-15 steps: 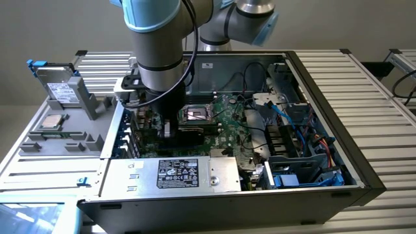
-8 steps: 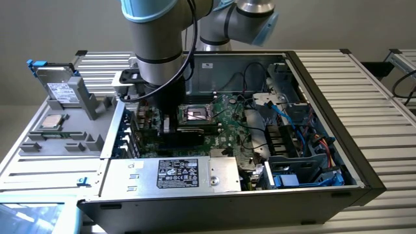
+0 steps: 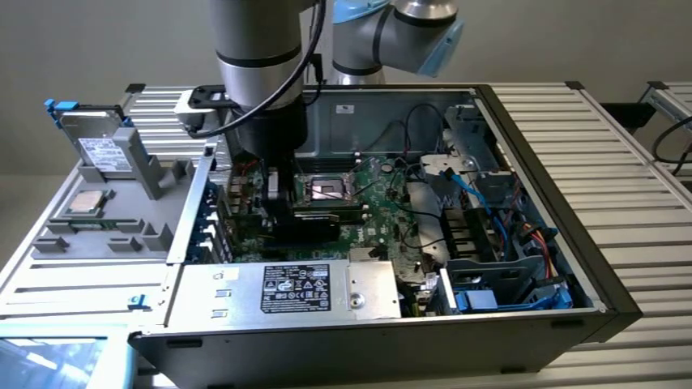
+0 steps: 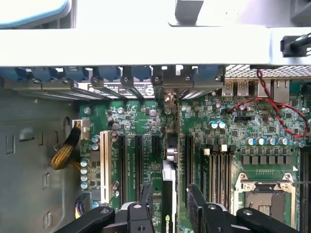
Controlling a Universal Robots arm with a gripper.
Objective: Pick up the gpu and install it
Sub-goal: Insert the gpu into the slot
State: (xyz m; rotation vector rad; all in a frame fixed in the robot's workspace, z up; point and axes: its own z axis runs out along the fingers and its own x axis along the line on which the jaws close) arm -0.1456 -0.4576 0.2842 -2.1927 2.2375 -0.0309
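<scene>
The gpu point(image 4: 168, 179) stands on edge in a slot of the green motherboard point(image 4: 141, 116), its end toward the rear bracket openings of the case. My gripper point(image 4: 170, 208) straddles it, and the two black fingers point(image 4: 146, 204) stand apart from the card with a gap on each side: open. In the exterior view the gripper point(image 3: 279, 198) reaches down into the open computer case, and the gpu point(image 3: 322, 216) shows as a black block just below it, beside the CPU socket point(image 3: 324, 190).
The power supply point(image 3: 292, 288) sits at the case's near edge. Blue and black cables point(image 3: 476, 194) and drive cages fill the exterior view's right. A grey tray point(image 3: 103, 211) with a hard drive point(image 3: 103, 150) lies outside the case. Red wires point(image 4: 272, 109) and memory slots point(image 4: 218, 170) flank the card.
</scene>
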